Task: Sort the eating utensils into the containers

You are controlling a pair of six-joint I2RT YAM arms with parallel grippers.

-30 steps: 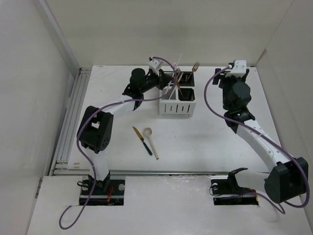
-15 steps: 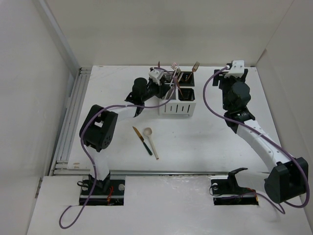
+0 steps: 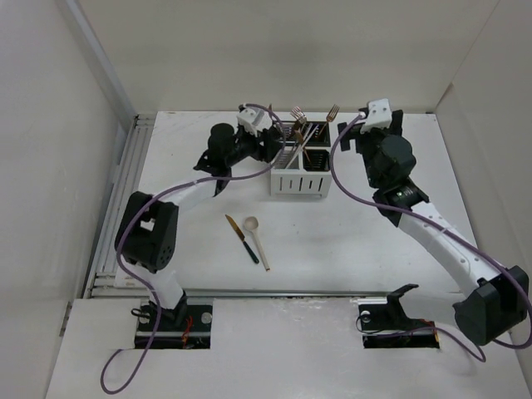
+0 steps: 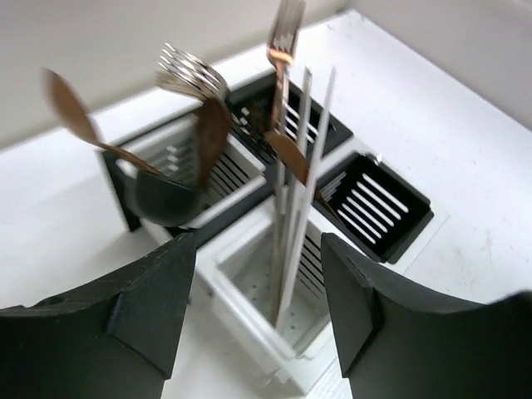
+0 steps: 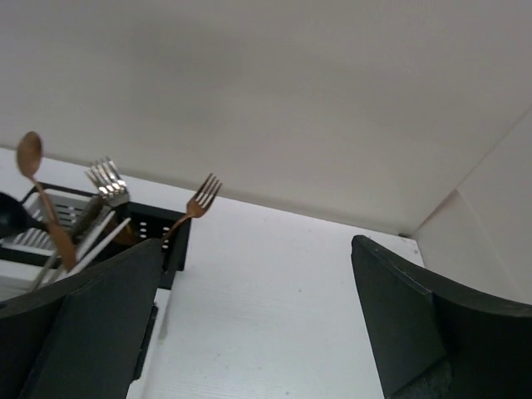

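The containers are one caddy (image 3: 299, 184) with white and black compartments at the back middle of the table. My left gripper (image 4: 258, 299) is open just left of it. Pale chopsticks (image 4: 299, 208) stand free in the near white compartment (image 4: 249, 287), touching neither finger. Silver forks (image 4: 191, 71), a copper fork (image 4: 283, 41), a copper spoon (image 4: 66, 112) and a black spoon (image 4: 162, 195) stand in other compartments. A copper knife with a black handle (image 3: 241, 238) and a white-bowled spoon (image 3: 259, 245) lie on the table in front. My right gripper (image 5: 258, 316) is open and empty, right of the caddy.
White walls close the table on the left, back and right. A metal rail (image 3: 125, 199) runs along the left edge. The right wrist view shows the caddy's black corner (image 5: 170, 241) at its left and bare table ahead.
My left gripper has opened, let go of the chopsticks in the white compartment and drawn back to the left. The right arm has swung left toward the caddy and its jaws have widened.
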